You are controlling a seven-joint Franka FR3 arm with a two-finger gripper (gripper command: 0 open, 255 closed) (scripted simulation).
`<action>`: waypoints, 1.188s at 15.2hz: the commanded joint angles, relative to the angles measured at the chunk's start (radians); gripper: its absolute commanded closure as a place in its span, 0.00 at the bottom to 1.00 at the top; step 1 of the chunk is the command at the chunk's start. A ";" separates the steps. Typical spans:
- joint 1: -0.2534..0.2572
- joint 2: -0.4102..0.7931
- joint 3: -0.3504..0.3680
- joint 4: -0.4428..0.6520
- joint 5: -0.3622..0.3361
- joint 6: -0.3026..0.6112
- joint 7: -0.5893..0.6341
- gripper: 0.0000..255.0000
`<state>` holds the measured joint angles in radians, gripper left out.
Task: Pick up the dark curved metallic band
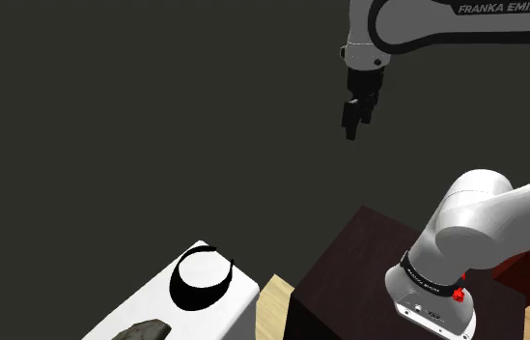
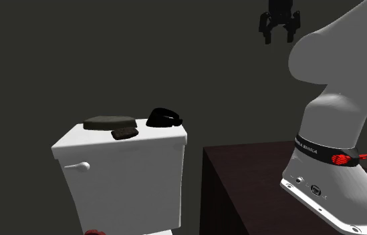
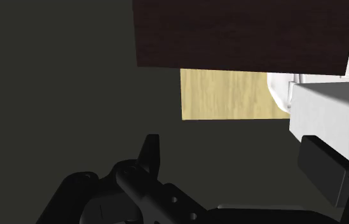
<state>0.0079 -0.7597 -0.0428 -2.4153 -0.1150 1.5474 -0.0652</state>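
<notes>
Dark curved band (image 2: 164, 118) lay atop the white toilet tank (image 2: 128, 175), gripper (image 2: 279, 37) hung high off to the right of the tank, fingers (image 2: 266, 33) spread, empty.

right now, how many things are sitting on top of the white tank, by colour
On the white tank:
black curved band: 1
dark grey-brown flat lump: 1
small brown lump: 1
total: 3
</notes>
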 commanded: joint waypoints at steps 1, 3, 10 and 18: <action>0.000 0.000 0.000 0.000 0.000 0.000 0.000 0.00; 0.022 0.033 0.015 -0.023 0.012 0.066 -0.001 0.00; 0.095 0.180 0.071 -0.069 0.045 0.296 -0.005 0.00; 0.168 0.394 0.144 -0.058 0.057 0.542 -0.006 0.00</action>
<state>0.1677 -0.3891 0.0939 -2.4698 -0.0573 2.0551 -0.0690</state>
